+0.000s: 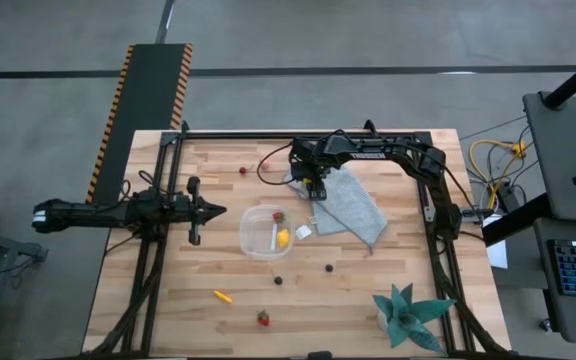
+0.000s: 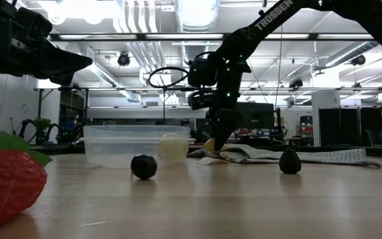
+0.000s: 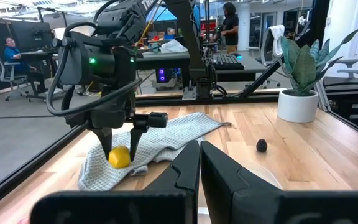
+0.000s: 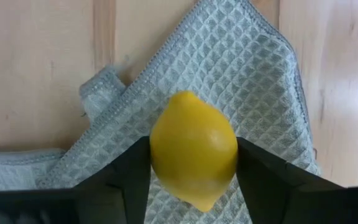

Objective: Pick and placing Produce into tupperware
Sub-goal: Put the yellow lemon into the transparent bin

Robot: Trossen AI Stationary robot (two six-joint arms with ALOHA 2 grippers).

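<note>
The clear tupperware (image 1: 267,232) rests by its base on the wooden table, with a yellow lemon (image 1: 283,238) and a red berry (image 1: 278,215) inside. My right gripper (image 1: 313,192) points down over the grey-blue cloth (image 1: 353,208), shut on a second yellow lemon (image 4: 193,158). My left gripper (image 1: 218,210) hovers shut to the left of the tupperware. Loose on the table lie two dark round pieces (image 1: 279,281) (image 1: 328,267), an orange carrot-like piece (image 1: 223,296), and red berries (image 1: 263,318) (image 1: 243,170). My right gripper pinches the lemon across its middle (image 4: 229,155) between the two fingers (image 4: 132,171), coming from above and pointing down. The lemon (image 3: 119,157) sits at the fingertips, just over the cloth's edge. Whether it still touches the cloth, I cannot tell.
A small white tag (image 1: 303,231) lies between the tupperware and the cloth. A teal spiky plant in a white pot (image 1: 408,316) stands at the near right corner. Black frame rails (image 1: 158,260) run along the table's sides. Bare wood lies near the tupperware's near side.
</note>
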